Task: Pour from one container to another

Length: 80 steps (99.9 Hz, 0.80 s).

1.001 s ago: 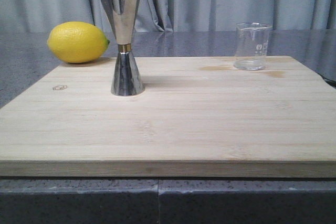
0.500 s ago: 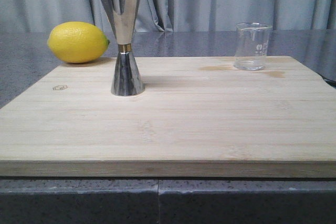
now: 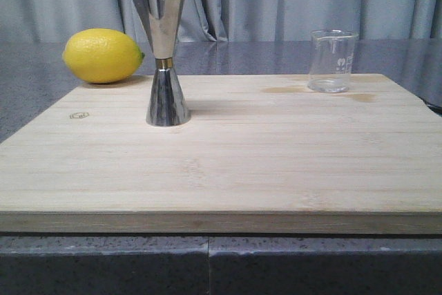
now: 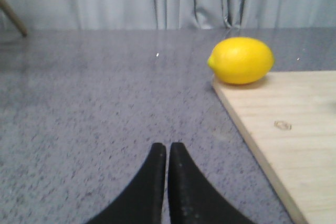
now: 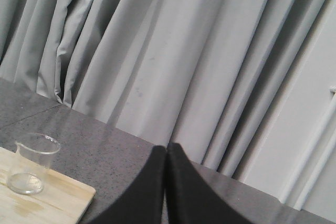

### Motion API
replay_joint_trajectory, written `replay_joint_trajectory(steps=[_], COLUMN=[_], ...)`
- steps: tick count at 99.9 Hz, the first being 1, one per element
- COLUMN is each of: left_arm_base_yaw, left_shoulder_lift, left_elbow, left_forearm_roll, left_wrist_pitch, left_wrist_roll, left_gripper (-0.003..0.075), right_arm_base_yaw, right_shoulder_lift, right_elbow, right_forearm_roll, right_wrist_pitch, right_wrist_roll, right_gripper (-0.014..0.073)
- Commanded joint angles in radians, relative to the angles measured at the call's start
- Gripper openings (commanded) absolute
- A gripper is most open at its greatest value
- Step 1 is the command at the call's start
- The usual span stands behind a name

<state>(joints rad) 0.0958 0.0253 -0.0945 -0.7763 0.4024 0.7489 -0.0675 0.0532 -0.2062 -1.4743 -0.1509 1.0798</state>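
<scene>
Beaker (image 3: 332, 61) and jigger (image 3: 163, 54) stand untouched, well apart on the board (image 3: 228, 157). Left gripper (image 4: 167, 150) and right gripper (image 5: 166, 153) are both closed tight, holding nothing.

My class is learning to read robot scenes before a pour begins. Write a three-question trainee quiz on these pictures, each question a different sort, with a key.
1. True or false: the beaker stands on the wooden board.
2. Which lies on the board's far left corner? A lemon, B jigger, C beaker.
3. Fill in: both the left tool and the right tool are ____.

Key: 1 true; 2 A; 3 shut, holding nothing.
</scene>
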Motion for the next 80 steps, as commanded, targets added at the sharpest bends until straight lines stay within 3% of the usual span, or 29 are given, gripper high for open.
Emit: replay_joint_trajectory(steps=[1,27,51,62,80], left_arm_base_yaw=[-0.007,-0.007,-0.007,-0.009,-0.067], left_shoulder_lift=[-0.022,-0.054,-0.054,-0.054,-0.054], left_elbow=[-0.037,-0.024,0.099,0.126,0.126], left_forearm_roll=[0.228,0.6,0.64,0.663,0.713], left_wrist_pitch=[-0.022,-0.098,-0.519,-0.532,-0.501], left_wrist_roll=[-0.272,-0.543,-0.611,-0.698,-0.706], left_gripper=[-0.0019,-0.0019,-0.0019,-0.0019,-0.0019], right_arm_base_yaw=[-0.007,-0.007,-0.007,-0.007,-0.007], right_shoulder_lift=[0.012,0.012,0.012,0.012,0.012], right_elbow=[-0.023,-0.023,-0.023,-0.023,-0.023], right_forearm_roll=[0.004,0.004,0.004,0.004,0.004], right_wrist_pitch=[-0.003,-0.003,-0.003,-0.003,-0.003], right_wrist_roll=[0.003,0.003,0.003,0.003,0.003], right_gripper=[-0.0057,-0.0057,-0.0057,-0.0057,-0.0057])
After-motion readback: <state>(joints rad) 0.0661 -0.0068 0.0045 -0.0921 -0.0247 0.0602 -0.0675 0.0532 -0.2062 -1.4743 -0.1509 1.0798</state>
